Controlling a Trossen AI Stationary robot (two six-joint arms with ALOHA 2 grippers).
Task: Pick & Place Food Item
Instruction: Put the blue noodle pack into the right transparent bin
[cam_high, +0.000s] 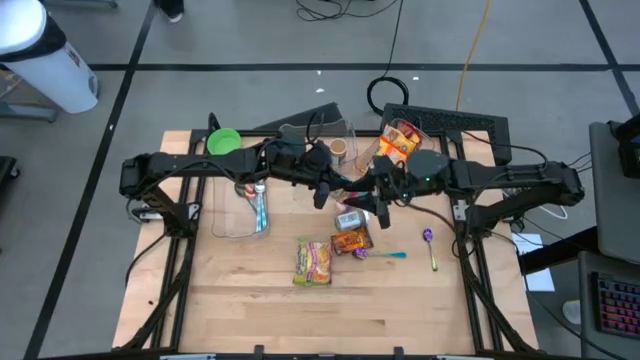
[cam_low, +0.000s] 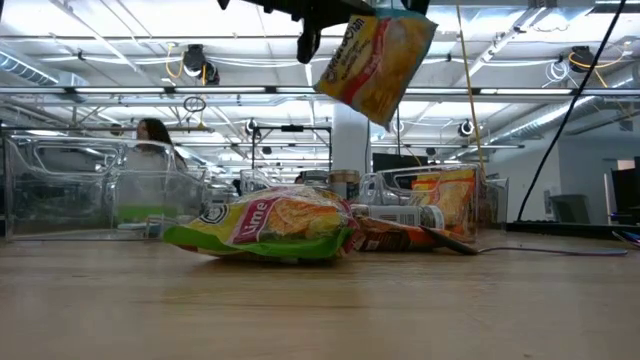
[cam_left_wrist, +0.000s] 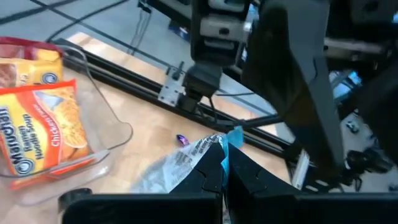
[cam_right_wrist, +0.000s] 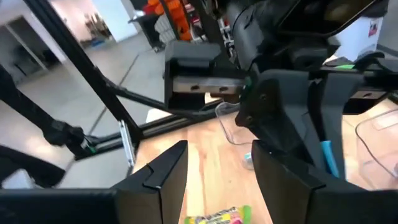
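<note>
Table front: a lime-green noodle pack (cam_low: 265, 228) lies flat on the wooden table (cam_high: 300, 310), nearest the low camera, long axis running across that view.
Just behind it: an orange-brown packet (cam_high: 351, 241) and a small white-labelled jar, near one another under the two wrists.
In the air: a yellow ramen packet (cam_low: 374, 62) hangs well clear of the table, tilted, long axis slanting downward from its pinched top edge!
Left gripper (cam_left_wrist: 225, 167): clenched tight on the crinkled edge of that packet, right over the table's middle.
Right gripper (cam_right_wrist: 214, 163): fingers parted with nothing between them, hovering just beside the left one.
Key relation: the packet dangles below the left jaws, so the left arm owns this move; the right looks set to take it over.
Packet look: glossy and limp, bright yellow with red lettering; it should swing and sag as it travels.
Farther back: a clear bin (cam_high: 372, 145) already holding an orange ramen pack (cam_high: 400, 140), a likely drop spot just behind the hanging packet.
Far left: a green bowl (cam_high: 223, 141).
</note>
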